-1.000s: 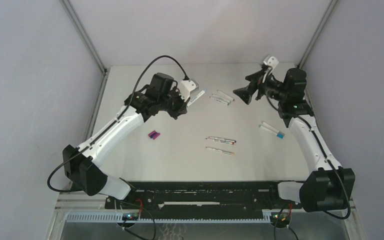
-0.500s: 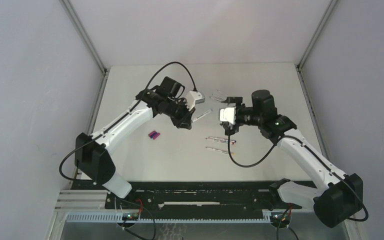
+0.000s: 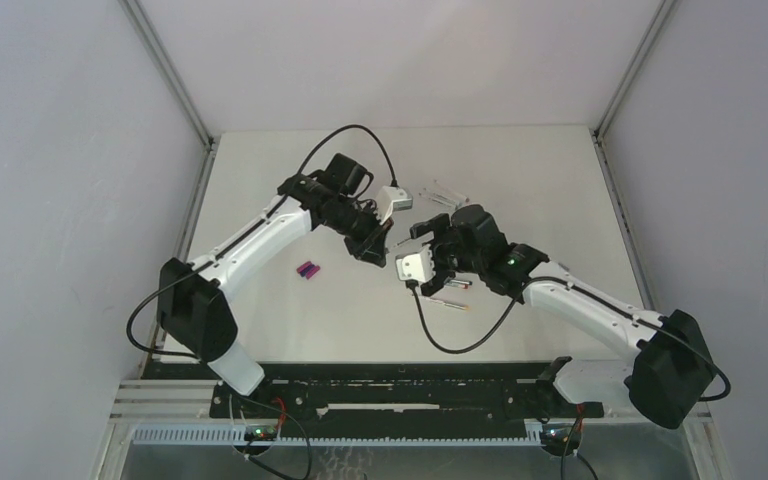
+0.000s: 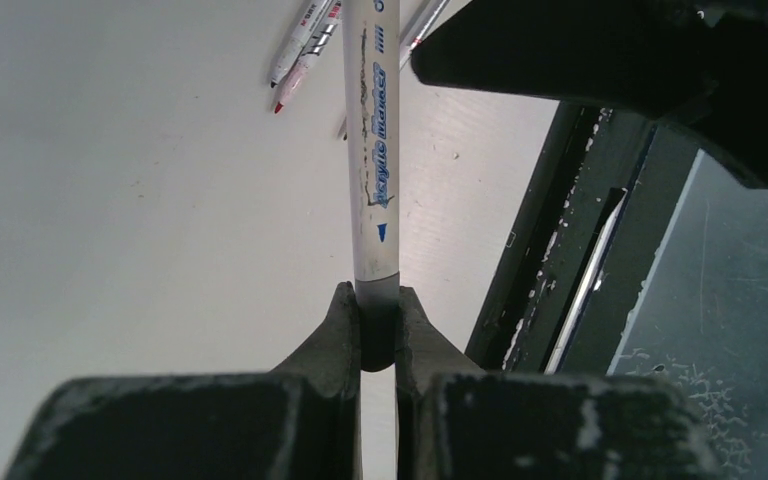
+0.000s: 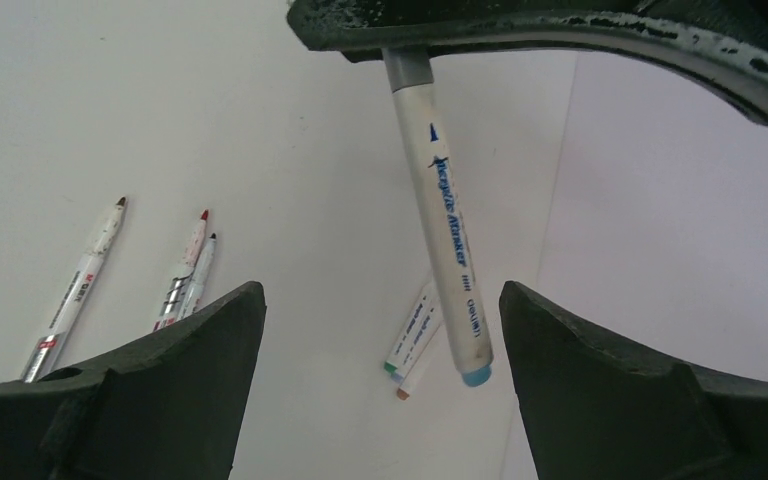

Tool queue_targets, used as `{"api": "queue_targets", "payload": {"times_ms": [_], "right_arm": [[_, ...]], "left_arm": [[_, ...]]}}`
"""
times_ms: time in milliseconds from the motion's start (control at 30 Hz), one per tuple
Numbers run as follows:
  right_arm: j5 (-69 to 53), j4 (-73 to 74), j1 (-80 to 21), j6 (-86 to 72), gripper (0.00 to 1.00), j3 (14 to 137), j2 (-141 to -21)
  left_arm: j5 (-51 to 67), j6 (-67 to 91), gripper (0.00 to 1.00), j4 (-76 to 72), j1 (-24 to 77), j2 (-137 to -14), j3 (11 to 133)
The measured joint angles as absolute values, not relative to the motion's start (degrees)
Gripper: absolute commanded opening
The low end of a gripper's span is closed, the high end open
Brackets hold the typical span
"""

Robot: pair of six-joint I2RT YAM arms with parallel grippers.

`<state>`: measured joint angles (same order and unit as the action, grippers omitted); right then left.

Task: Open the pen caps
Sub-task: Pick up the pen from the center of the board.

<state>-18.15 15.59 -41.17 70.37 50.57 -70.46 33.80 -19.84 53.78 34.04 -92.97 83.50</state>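
My left gripper (image 4: 375,325) is shut on the grey end of a white pen (image 4: 372,150) and holds it above the table. In the right wrist view that pen (image 5: 445,240) hangs from the left gripper (image 5: 560,30), its blue end (image 5: 476,376) lowest. My right gripper (image 5: 380,295) is open around it, the pen nearer the right finger (image 5: 600,370) and touching neither. From above, both grippers meet mid-table, left (image 3: 385,238) and right (image 3: 422,232). Three loose pen caps (image 3: 307,270), purple and magenta, lie to the left.
Three pens (image 5: 185,275) lie on the table left of the right gripper's jaws and a small bunch (image 5: 415,345) lies below the held pen. More pens (image 3: 445,190) rest further back. A dark rail (image 3: 400,385) runs along the near edge.
The right arm has swung from the far right in to mid-table, bringing its open jaws around the held pen. The left gripper shifted slightly nearer and rightward, still gripping the pen.
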Motion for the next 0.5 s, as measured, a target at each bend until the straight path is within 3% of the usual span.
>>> {"api": "queue_targets", "payload": {"times_ms": [200, 400, 500], "right_arm": [[-14.8, 12.1, -42.5, 69.1, 0.8, 50.3, -71.2], [-12.9, 9.7, -43.0, 68.4, 0.64, 50.3, -72.6], [-12.5, 9.5, -43.4, 68.3, 0.51, 50.2, -73.3]], "left_arm": [[34.9, -20.6, 0.0, 54.9, 34.2, -93.8, 84.0], [35.7, -21.8, 0.0, 56.5, 34.8, -94.7, 85.7], [36.3, -22.2, 0.0, 57.1, 35.1, -94.8, 85.9]]}}
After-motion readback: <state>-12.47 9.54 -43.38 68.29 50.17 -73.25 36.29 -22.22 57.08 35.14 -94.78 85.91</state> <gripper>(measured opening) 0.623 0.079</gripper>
